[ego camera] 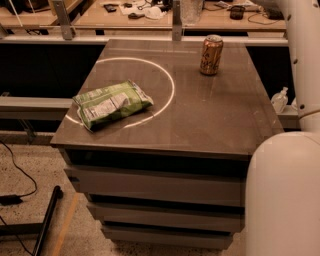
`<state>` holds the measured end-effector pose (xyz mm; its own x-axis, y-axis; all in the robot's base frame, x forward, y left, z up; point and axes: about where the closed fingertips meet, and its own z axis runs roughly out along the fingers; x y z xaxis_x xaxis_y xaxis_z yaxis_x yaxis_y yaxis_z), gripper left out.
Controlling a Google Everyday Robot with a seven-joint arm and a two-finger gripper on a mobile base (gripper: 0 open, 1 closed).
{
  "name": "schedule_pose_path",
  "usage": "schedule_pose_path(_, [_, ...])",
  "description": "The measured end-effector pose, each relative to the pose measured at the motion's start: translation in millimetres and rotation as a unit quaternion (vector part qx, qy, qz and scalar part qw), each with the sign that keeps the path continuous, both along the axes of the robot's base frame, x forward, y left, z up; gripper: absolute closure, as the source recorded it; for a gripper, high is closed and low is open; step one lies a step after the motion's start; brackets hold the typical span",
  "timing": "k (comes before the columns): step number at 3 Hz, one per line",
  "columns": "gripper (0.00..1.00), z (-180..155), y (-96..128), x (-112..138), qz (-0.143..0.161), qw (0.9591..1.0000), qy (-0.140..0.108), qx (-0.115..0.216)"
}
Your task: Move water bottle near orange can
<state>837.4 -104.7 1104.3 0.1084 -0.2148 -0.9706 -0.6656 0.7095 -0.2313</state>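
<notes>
The gripper is out of view. The white arm [304,60] climbs the right side and leaves the picture at the top, so whether the gripper is wide, narrow or holding anything cannot be told.

Only the clear lower part of the water bottle [191,11] shows, cut off by the top edge, over the far end of the table [210,120]. Its cap and label are out of view. Its base seems to sit clear of the tabletop, which suggests it hangs from a grasp higher up, but that is a judgement and not something seen.

The orange can [211,55] stands upright just below the bottle and a little toward the arm's side, near the table's far edge. There is bare surface all round it, so there is room to set the bottle down close by without touching it.

A green chip bag [111,104] lies flat across a white ring [172,90] of light reflected on the top. It is well away from the arm on the opposite side and clear of any lowering path. A small pump bottle [280,99] sits off the table, just beside the arm.

The likely next step is a short drop beside the can, and the chief risk is tipping the can.
</notes>
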Motion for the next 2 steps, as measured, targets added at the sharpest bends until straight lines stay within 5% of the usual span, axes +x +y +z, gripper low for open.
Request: schedule_pose_path(2, [1.0,-11.6,-49.7,-10.7,-0.043,0.9991,0.002,0.004])
